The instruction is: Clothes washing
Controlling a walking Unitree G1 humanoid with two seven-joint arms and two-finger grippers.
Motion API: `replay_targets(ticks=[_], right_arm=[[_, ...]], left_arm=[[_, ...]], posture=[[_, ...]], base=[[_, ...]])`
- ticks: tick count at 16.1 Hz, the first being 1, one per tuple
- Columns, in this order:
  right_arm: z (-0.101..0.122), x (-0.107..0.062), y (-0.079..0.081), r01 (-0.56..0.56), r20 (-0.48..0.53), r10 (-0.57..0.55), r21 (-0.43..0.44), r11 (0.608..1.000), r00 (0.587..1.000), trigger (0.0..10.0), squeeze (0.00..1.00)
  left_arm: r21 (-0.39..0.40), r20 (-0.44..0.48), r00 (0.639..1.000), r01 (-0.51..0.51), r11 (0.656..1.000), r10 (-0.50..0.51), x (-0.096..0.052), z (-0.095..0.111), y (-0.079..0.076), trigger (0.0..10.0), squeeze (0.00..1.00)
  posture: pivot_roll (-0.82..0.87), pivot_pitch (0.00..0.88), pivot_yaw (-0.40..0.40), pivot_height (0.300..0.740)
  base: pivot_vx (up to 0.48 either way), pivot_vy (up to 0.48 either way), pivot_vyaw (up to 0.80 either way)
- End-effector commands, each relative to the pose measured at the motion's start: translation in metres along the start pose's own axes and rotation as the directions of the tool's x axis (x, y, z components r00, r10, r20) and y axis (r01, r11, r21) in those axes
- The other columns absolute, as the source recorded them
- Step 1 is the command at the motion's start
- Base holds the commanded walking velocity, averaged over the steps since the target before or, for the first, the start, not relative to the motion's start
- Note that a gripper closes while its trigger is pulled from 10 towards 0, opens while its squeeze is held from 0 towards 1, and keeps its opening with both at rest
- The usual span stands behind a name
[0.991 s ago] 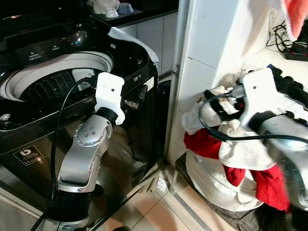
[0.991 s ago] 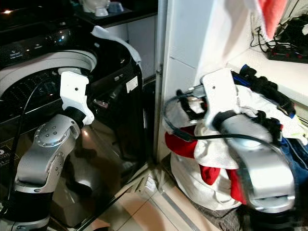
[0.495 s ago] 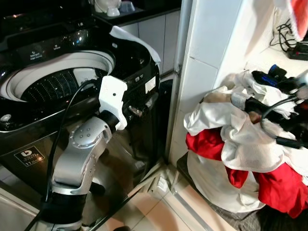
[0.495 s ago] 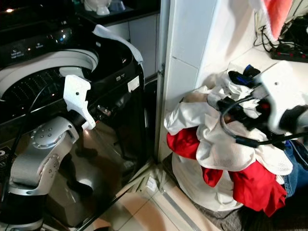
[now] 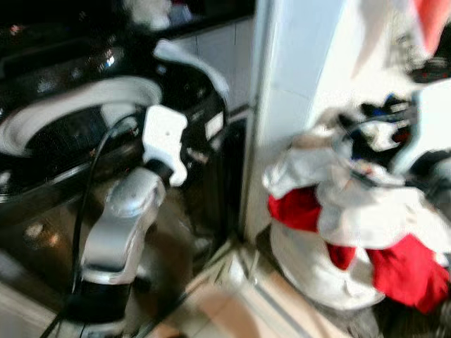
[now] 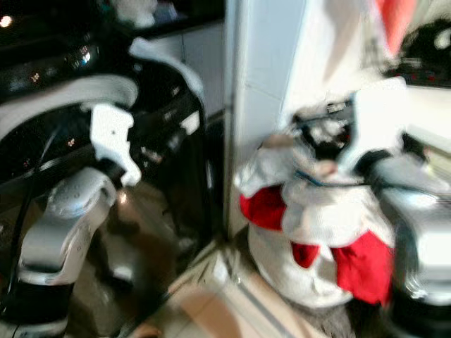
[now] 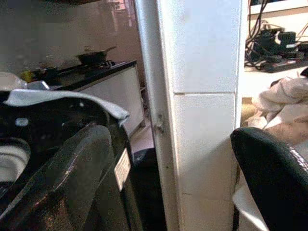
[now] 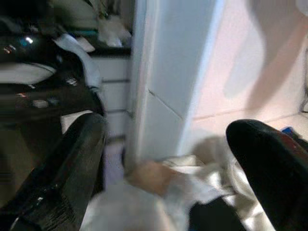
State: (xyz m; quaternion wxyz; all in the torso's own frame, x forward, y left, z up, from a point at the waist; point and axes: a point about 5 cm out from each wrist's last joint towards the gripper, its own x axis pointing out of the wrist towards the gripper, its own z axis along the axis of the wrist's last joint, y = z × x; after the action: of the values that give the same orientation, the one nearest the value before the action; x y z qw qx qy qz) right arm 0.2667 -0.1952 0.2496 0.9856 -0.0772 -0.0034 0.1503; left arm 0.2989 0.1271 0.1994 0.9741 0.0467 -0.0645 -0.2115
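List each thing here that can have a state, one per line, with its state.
washing machine: lid up, drum open.
white cloth: draped over the machine's rim.
laundry pile: heaped, white and red clothes, not yet loaded.
left gripper: open, empty, beside the machine.
right gripper: open, empty, over the pile.

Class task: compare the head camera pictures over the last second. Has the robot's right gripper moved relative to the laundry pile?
Yes. The right gripper sat over the laundry pile, swung out to the robot's right, and is now back above its top, beside the white tiled pillar.

Head views look down, blurred, sharing the washing machine (image 5: 84,141) left and laundry pile (image 5: 352,211) right; wrist views face the white pillar (image 7: 202,96) closely.
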Motion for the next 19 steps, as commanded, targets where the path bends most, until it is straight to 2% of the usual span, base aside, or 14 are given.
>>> replay_targets(ticks=[1, 4, 6, 8, 11, 19], right_arm=[[-0.002, -0.002, 0.005, 0.007, -0.007, -0.007, 0.007, 1.0, 1.0, 10.0, 0.0], [-0.005, 0.0, 0.016, 0.003, -0.009, -0.003, 0.033, 0.999, 1.0, 10.0, 0.0], [-0.007, 0.001, 0.019, 0.013, -0.025, -0.013, 0.009, 1.0, 1.0, 10.0, 0.0], [-0.009, 0.0, 0.021, 0.012, -0.033, -0.012, -0.003, 1.0, 0.999, 10.0, 0.0], [-0.01, -0.001, 0.023, 0.008, -0.039, -0.008, -0.012, 1.0, 0.999, 10.0, 0.0], [-0.015, -0.001, 0.023, 0.06, -0.047, -0.061, -0.024, 0.998, 0.997, 10.0, 0.0]], left_arm=[[0.007, 0.002, 1.0, -0.008, 1.0, 0.008, 0.003, 0.002, 0.001, 10.0, 0.0], [0.011, 0.007, 1.0, -0.024, 1.0, 0.024, 0.003, 0.003, 0.003, 10.0, 0.0], [0.008, 0.021, 0.998, -0.057, 0.998, 0.056, 0.003, 0.004, 0.005, 10.0, 0.0], [0.034, 0.015, 0.997, -0.081, 0.996, 0.08, 0.002, 0.004, 0.009, 10.0, 0.0], [0.029, 0.014, 0.997, -0.081, 0.996, 0.08, 0.003, 0.004, 0.011, 10.0, 0.0], [0.023, 0.006, 0.998, -0.066, 0.998, 0.066, 0.007, 0.001, 0.005, 10.0, 0.0]], posture=[[-0.01, 0.0, 0.037, 0.74], [-0.01, 0.0, 0.038, 0.74], [-0.01, 0.0, 0.038, 0.74], [-0.01, 0.0, 0.037, 0.74], [-0.01, 0.0, 0.04, 0.74], [-0.02, 0.0, 0.047, 0.74]], base=[[0.307, 0.0, -0.73], [0.303, 0.0, -0.66], [0.148, 0.0, 0.0], [0.0, 0.0, 0.0], [0.0, 0.0, 0.0], [0.0, 0.031, 0.0]])
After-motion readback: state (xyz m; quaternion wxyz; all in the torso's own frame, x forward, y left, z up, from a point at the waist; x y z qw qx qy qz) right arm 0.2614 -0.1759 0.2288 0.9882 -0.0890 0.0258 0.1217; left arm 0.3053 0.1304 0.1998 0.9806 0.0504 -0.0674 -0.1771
